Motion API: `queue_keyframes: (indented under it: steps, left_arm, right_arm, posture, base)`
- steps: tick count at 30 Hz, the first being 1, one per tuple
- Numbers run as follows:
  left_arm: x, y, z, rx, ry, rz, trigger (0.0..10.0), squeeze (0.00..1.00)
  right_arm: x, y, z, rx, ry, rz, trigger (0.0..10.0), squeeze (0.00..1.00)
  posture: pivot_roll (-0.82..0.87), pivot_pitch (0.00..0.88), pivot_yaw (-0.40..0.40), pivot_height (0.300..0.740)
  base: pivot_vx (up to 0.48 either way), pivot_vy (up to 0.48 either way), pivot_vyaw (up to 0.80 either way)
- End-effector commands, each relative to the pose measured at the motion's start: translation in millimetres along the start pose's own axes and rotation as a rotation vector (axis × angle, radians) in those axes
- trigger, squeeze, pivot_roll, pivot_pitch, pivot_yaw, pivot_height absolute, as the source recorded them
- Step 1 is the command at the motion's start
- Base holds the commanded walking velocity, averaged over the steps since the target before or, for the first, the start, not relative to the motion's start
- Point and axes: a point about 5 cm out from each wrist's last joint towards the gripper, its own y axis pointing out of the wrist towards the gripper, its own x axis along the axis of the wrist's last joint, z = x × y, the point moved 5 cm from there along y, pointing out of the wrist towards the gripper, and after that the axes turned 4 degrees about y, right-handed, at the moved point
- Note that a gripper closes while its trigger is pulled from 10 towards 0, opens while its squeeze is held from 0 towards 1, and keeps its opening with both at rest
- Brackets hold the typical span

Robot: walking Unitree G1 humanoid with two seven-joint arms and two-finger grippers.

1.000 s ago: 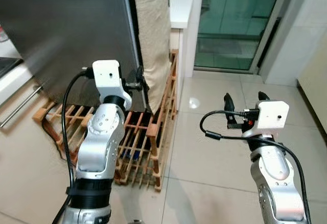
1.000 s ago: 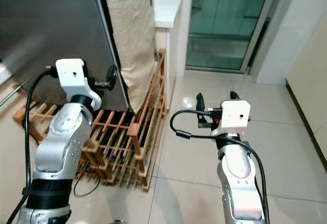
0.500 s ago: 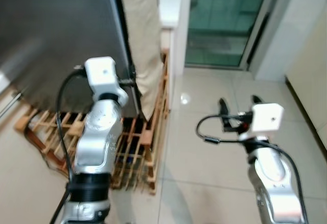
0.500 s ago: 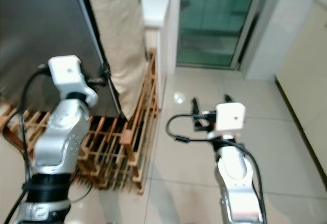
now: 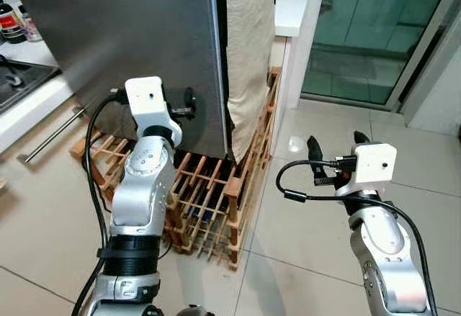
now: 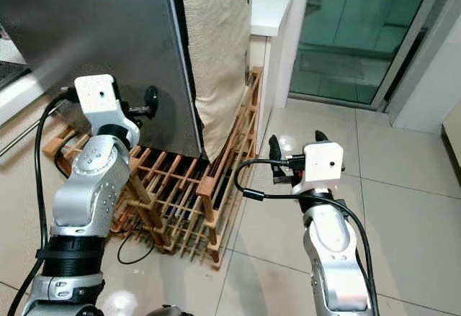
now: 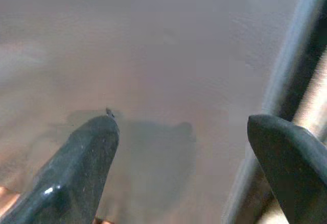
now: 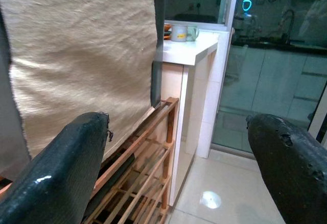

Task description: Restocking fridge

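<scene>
right gripper (image 6: 293, 147): raised over the tiled floor (image 6: 403, 215), well apart from the fridge, holding nothing; its fingers (image 8: 56, 183) stand wide apart, pointing toward the cloth and the rack
left gripper (image 5: 189, 103): lifted up against the grey fridge door (image 5: 122, 35), near the door's right edge; in the left wrist view the fingers (image 7: 76, 173) are spread wide with the flat door surface just ahead, and whether they touch it cannot be told
wooden rack (image 5: 216, 193): slatted, lying on the floor under and in front of the fridge, between the two arms
fridge: tall, dark grey, door shut, standing at the robot's left front; its right edge runs down just beside the cloth
beige cloth (image 6: 216, 42): hangs down the fridge's right side, its lower end reaching the rack
white tabletop (image 8: 191, 48): behind the cloth, with a mug (image 8: 179, 32) on it
left tabletop (image 5: 29, 78): white, at the far left, with a dark hob and two bottles (image 5: 14, 22)
glass door (image 6: 353, 28): green-tinted, at the far end of the floor
</scene>
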Motion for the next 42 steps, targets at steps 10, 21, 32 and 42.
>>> queue_keyframes:
  steps: [10, 21, 32, 42]
  left_arm:
    - [15.2, 10.4, -41.1, -0.165, -0.045, -0.020, 10.0, 0.00]
    - [12.8, 27.0, -58.1, -0.202, -0.106, 0.015, 10.0, 0.00]
    - [26.4, 36.3, -67.6, -0.221, -0.147, -0.016, 10.0, 0.00]
    - [39.5, 38.3, -81.0, -0.276, -0.194, -0.039, 10.0, 0.00]
  right_arm:
    - [0.0, -0.4, -1.5, -0.004, -0.002, 0.003, 10.0, 0.07]
    - [-0.8, -0.8, -1.3, -0.007, -0.005, 0.004, 10.0, 0.07]
    - [-1.1, -5.4, -4.0, -0.018, -0.007, 0.010, 10.0, 0.06]
    - [-0.8, -6.6, -4.9, -0.025, -0.008, 0.012, 10.0, 0.07]
  posture:
    - [-0.11, 0.000, 0.071, 0.740]
    - [-0.12, 0.000, 0.078, 0.740]
    - [-0.14, 0.000, 0.083, 0.740]
    - [-0.15, 0.000, 0.083, 0.740]
  base:
    - [0.000, 0.000, 0.00]
    - [0.000, 0.000, 0.00]
    - [0.000, 0.000, 0.00]
    - [0.000, 0.000, 0.00]
